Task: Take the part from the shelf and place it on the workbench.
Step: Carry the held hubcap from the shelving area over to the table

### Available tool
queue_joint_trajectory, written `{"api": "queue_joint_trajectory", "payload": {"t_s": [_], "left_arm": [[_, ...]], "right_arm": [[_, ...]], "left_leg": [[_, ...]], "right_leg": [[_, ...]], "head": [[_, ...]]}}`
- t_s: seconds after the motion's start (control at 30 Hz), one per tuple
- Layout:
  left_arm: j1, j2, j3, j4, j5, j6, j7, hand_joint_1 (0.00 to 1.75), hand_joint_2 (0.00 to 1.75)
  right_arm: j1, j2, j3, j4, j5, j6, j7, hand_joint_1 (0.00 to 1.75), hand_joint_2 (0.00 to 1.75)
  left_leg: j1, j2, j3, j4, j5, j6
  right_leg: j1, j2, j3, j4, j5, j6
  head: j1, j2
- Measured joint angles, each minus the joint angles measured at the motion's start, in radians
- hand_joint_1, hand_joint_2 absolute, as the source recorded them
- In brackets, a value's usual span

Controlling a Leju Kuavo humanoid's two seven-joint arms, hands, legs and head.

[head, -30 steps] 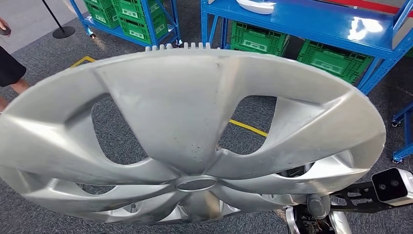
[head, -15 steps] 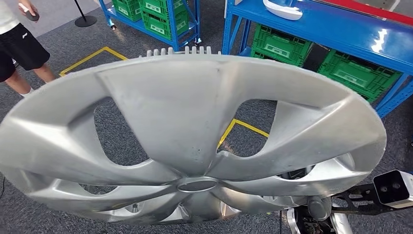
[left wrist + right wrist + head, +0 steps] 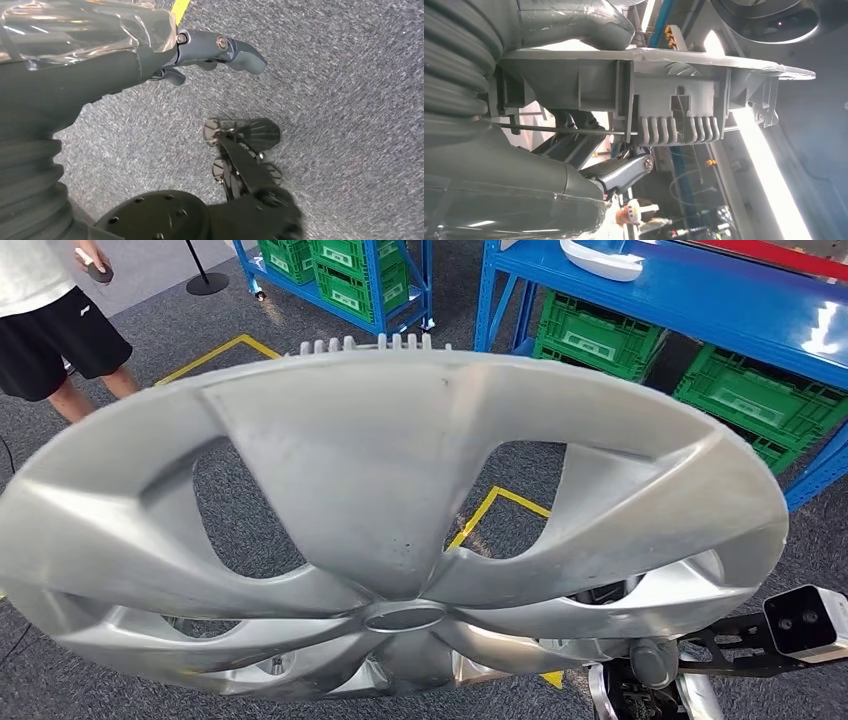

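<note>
The right hand (image 3: pixel 589 165) is clamping the silver hubcap (image 3: pixel 400 520) rim between thumb and fingers; the left hand is empty. Hubcap off the shelf (image 3: pixel 700 300), placement on the surface remaining.

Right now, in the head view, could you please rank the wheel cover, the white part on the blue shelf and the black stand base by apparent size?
1. wheel cover, though it is nearest the camera
2. white part on the blue shelf
3. black stand base; these two look similar.

Grey carpet (image 3: pixel 250 530), blue racks (image 3: pixel 700 300), green crates (image 3: pixel 590 335)
</note>
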Motion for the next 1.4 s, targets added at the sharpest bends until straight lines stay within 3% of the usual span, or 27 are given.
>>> {"api": "queue_joint_trajectory", "payload": {"t_s": [0.07,0.13,0.2,0.23,0.3,0.37,0.4,0.43,0.47,0.53,0.6,0.7,0.77,0.83,0.9,0.93,0.97,1.0,1.07,1.1,1.13,1.2,1.23,1.3,1.33,1.4], "left_arm": [[-0.004,0.001,0.000,0.001,-0.003,-0.001,-0.002,0.00,1.75],[-0.009,0.002,0.000,0.003,-0.005,-0.002,-0.003,0.00,1.75],[-0.009,0.003,0.000,0.005,-0.006,-0.002,-0.004,0.00,1.75],[-0.009,0.003,0.000,0.006,-0.006,-0.002,-0.004,0.00,1.75],[-0.011,0.001,0.000,0.006,-0.006,-0.002,-0.004,0.00,1.75],[-0.013,-0.001,0.000,0.007,-0.006,-0.002,-0.005,0.00,1.75],[-0.013,-0.002,0.000,0.008,-0.006,-0.003,-0.005,0.00,1.75],[-0.013,-0.003,-0.001,0.009,-0.006,-0.003,-0.004,0.00,1.75],[-0.012,-0.004,-0.001,0.010,-0.006,-0.003,-0.004,0.00,1.75],[-0.012,-0.005,-0.001,0.011,-0.006,-0.003,-0.004,0.00,1.75],[-0.012,-0.005,-0.001,0.012,-0.006,-0.003,-0.004,0.00,1.75],[-0.007,-0.005,-0.001,0.015,-0.006,-0.003,-0.004,0.00,1.75],[-0.005,-0.004,-0.001,0.017,-0.006,-0.003,-0.004,0.00,1.75],[-0.006,-0.005,-0.001,0.017,-0.006,-0.002,-0.004,0.00,1.75],[-0.007,-0.006,-0.001,0.018,-0.006,-0.002,-0.004,0.00,1.75],[-0.007,-0.006,-0.001,0.018,-0.006,-0.002,-0.004,0.00,1.75],[-0.006,-0.006,-0.001,0.018,-0.006,-0.002,-0.004,0.00,1.75],[-0.006,-0.006,-0.001,0.019,-0.006,-0.002,-0.004,0.00,1.75],[-0.008,-0.004,-0.001,0.019,-0.006,-0.002,-0.004,0.00,1.75],[-0.010,-0.003,-0.001,0.019,-0.006,-0.002,-0.004,0.00,1.75],[-0.012,-0.002,-0.001,0.019,-0.006,-0.002,-0.005,0.00,1.75],[-0.012,-0.002,-0.001,0.020,-0.006,-0.002,-0.005,0.00,1.75],[-0.011,-0.001,-0.001,0.021,-0.006,-0.002,-0.005,0.00,1.75],[-0.012,-0.001,-0.001,0.021,-0.007,-0.002,-0.005,0.00,1.75],[-0.013,-0.002,-0.001,0.022,-0.007,-0.002,-0.005,0.00,1.75],[-0.016,-0.003,-0.001,0.022,-0.008,-0.002,-0.005,0.00,1.75]], "right_arm": [[-0.001,0.000,0.000,0.000,0.004,0.000,0.000,1.71,1.75],[0.000,0.001,0.000,0.000,0.007,0.001,0.000,1.71,1.75],[-0.001,0.002,0.000,0.000,0.008,0.001,0.000,1.71,1.75],[-0.002,0.002,0.000,0.000,0.008,0.001,0.000,1.71,1.75],[-0.002,0.001,0.000,-0.001,0.009,0.001,-0.001,1.71,1.75],[0.000,0.000,0.000,0.000,0.009,0.001,-0.001,1.71,1.75],[0.001,-0.001,0.000,0.002,0.009,0.001,-0.001,1.71,1.75],[0.001,-0.001,0.000,0.002,0.009,0.001,-0.001,1.71,1.75],[0.001,-0.001,0.000,0.003,0.010,0.001,-0.001,1.71,1.75],[0.000,-0.002,0.000,0.004,0.009,0.001,-0.001,1.71,1.75],[0.000,-0.002,0.000,0.005,0.009,0.001,-0.001,1.71,1.75],[-0.001,-0.003,0.000,0.006,0.009,0.001,-0.002,1.71,1.75],[-0.002,-0.002,-0.001,0.006,0.009,0.002,-0.003,1.71,1.75],[-0.002,-0.002,-0.001,0.006,0.008,0.002,-0.003,1.71,1.75],[0.000,-0.002,-0.001,0.006,0.009,0.003,-0.003,1.71,1.75],[0.000,-0.002,-0.001,0.006,0.009,0.003,-0.003,1.71,1.75],[0.000,-0.002,-0.001,0.006,0.009,0.003,-0.003,1.71,1.75],[0.000,-0.002,-0.001,0.007,0.009,0.004,-0.003,1.71,1.75],[-0.001,-0.002,-0.001,0.007,0.008,0.005,-0.003,1.71,1.75],[-0.001,-0.002,-0.001,0.007,0.008,0.005,-0.004,1.71,1.75],[-0.001,-0.002,0.000,0.007,0.008,0.006,-0.004,1.71,1.75],[-0.002,-0.002,0.000,0.006,0.008,0.008,-0.004,1.71,1.75],[-0.003,-0.002,0.000,0.006,0.008,0.009,-0.004,1.71,1.75],[-0.004,-0.002,0.000,0.007,0.008,0.011,-0.004,1.71,1.75],[-0.004,-0.003,0.000,0.007,0.007,0.012,-0.004,1.71,1.75],[-0.003,-0.004,0.000,0.011,0.007,0.012,-0.005,1.71,1.75]], "left_leg": [[-0.010,0.039,0.063,-0.123,0.038,0.015],[-0.019,0.051,0.075,-0.156,0.040,0.023],[-0.018,0.028,0.078,-0.168,0.049,0.028],[-0.014,0.018,0.083,-0.175,0.056,0.033],[-0.007,-0.004,0.090,-0.186,0.067,0.041],[-0.007,-0.029,0.087,-0.186,0.070,0.043],[-0.007,-0.041,0.086,-0.184,0.070,0.043],[-0.007,-0.054,0.086,-0.182,0.069,0.042],[-0.006,-0.067,0.085,-0.179,0.068,0.041],[-0.006,-0.093,0.083,-0.170,0.064,0.034],[-0.007,-0.111,0.075,-0.159,0.061,0.024],[-0.005,-0.121,0.062,-0.153,0.062,0.009],[-0.005,-0.081,0.042,-0.114,0.038,-0.001],[-0.004,-0.031,-0.015,0.003,-0.021,-0.009],[-0.001,-0.018,-0.078,0.128,-0.067,-0.012],[0.000,-0.016,-0.089,0.149,-0.066,-0.012],[0.000,-0.013,-0.076,0.121,-0.045,-0.009],[-0.001,-0.007,-0.044,0.058,-0.013,-0.005],[-0.011,0.028,0.030,-0.086,0.036,0.009],[-0.016,0.041,0.051,-0.128,0.046,0.014],[-0.020,0.046,0.058,-0.145,0.047,0.018],[-0.020,0.025,0.061,-0.151,0.053,0.023],[-0.018,0.015,0.066,-0.159,0.058,0.027],[-0.011,-0.007,0.077,-0.173,0.069,0.036],[-0.010,-0.018,0.076,-0.175,0.071,0.038],[-0.009,-0.043,0.075,-0.175,0.073,0.040]], "right_leg": [[0.006,-0.014,0.003,-0.001,-0.002,0.001],[0.008,-0.031,0.005,-0.003,-0.004,0.007],[0.007,-0.044,0.006,-0.003,-0.008,0.015],[0.006,-0.036,0.000,0.011,-0.017,0.017],[0.003,0.002,-0.040,0.100,-0.062,0.016],[0.001,0.028,-0.103,0.237,-0.116,0.015],[-0.001,0.031,-0.123,0.280,-0.129,0.019],[-0.002,0.033,-0.125,0.281,-0.123,0.026],[-0.004,0.035,-0.105,0.239,-0.100,0.036],[-0.009,0.059,-0.037,0.096,-0.040,0.050],[-0.011,0.082,0.000,0.017,-0.012,0.043],[-0.007,0.072,0.001,0.012,-0.009,0.021],[-0.010,0.055,0.003,0.010,-0.008,0.009],[-0.009,0.036,0.005,0.009,-0.009,0.000],[-0.006,0.014,0.004,0.009,-0.011,-0.003],[-0.003,0.003,0.004,0.009,-0.012,-0.004],[-0.001,-0.008,0.005,0.009,-0.013,-0.005],[0.001,-0.018,0.006,0.009,-0.013,-0.005],[0.008,-0.035,0.007,0.009,-0.016,-0.005],[0.010,-0.043,0.007,0.008,-0.017,-0.003],[0.012,-0.051,0.008,0.008,-0.018,0.000],[0.013,-0.065,0.010,0.005,-0.020,0.008],[0.012,-0.056,0.009,0.010,-0.025,0.011],[0.009,-0.012,-0.016,0.069,-0.056,0.012],[0.006,0.013,-0.045,0.130,-0.084,0.010],[0.002,0.031,-0.110,0.259,-0.131,0.010]], "head": [[0.002,0.000],[0.002,0.000],[0.002,0.000],[0.002,0.000],[0.005,0.000],[0.008,0.000],[0.009,0.000],[0.009,0.000],[0.009,0.000],[0.010,0.000],[0.009,0.000],[0.008,0.000],[0.005,0.000],[0.001,0.000],[0.000,0.000],[0.000,0.000],[0.000,0.000],[0.000,0.000],[0.001,0.000],[0.001,0.000],[0.001,0.000],[0.001,0.000],[0.002,0.000],[0.005,0.000],[0.007,0.000],[0.009,0.000]]}}
